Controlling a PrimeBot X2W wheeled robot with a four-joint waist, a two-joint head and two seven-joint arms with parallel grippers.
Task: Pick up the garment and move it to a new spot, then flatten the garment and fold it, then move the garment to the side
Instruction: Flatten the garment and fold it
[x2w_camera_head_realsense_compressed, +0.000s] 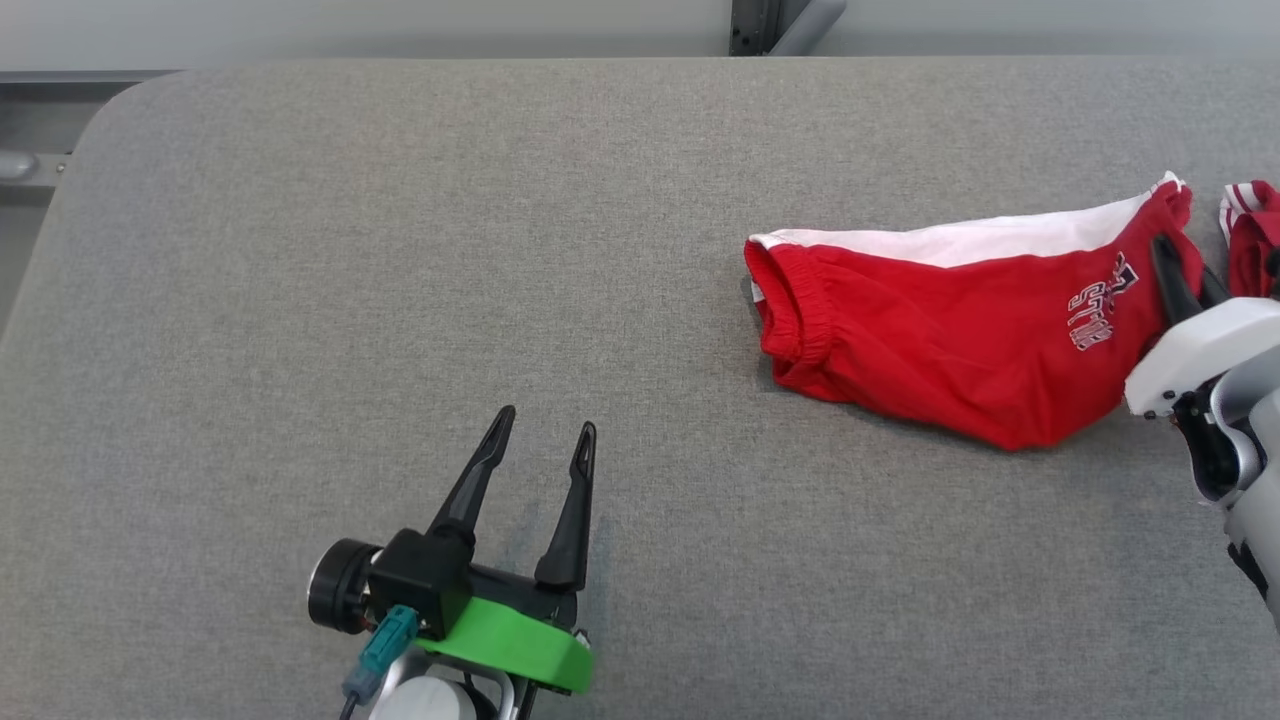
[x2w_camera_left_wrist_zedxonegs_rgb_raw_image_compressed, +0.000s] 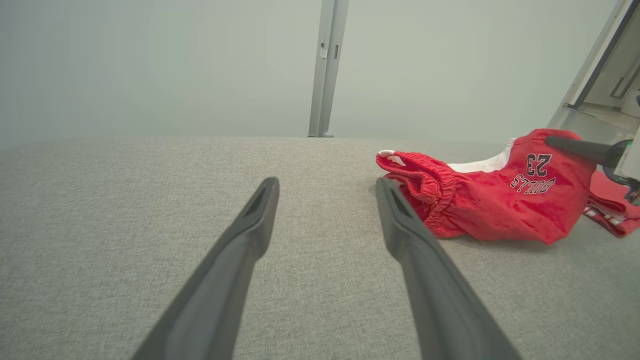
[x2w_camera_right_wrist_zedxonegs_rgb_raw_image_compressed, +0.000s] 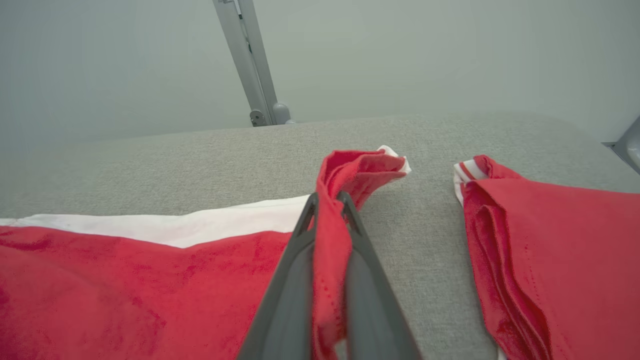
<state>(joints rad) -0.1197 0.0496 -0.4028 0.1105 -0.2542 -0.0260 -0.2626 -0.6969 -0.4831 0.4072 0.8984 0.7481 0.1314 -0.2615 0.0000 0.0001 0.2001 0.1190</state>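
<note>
right gripper (x2w_camera_right_wrist_zedxonegs_rgb_raw_image_compressed: 328, 200) is clamped on a fold of the red shorts (x2w_camera_head_realsense_compressed: 930, 320) on the table (x2w_camera_head_realsense_compressed: 400, 250); left gripper (x2w_camera_head_realsense_compressed: 548, 420) hovers wide open, empty.

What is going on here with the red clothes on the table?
The robot is handling red basketball shorts with a white side stripe, lying folded lengthwise on the grey fabric-covered table. Its right gripper has its jaws shut on a fold of cloth near one leg hem. The left gripper is apart from the shorts over bare table, jaws open. A second red garment with white trim lies folded to the right, untouched. The shorts are not yet fully folded.
</note>
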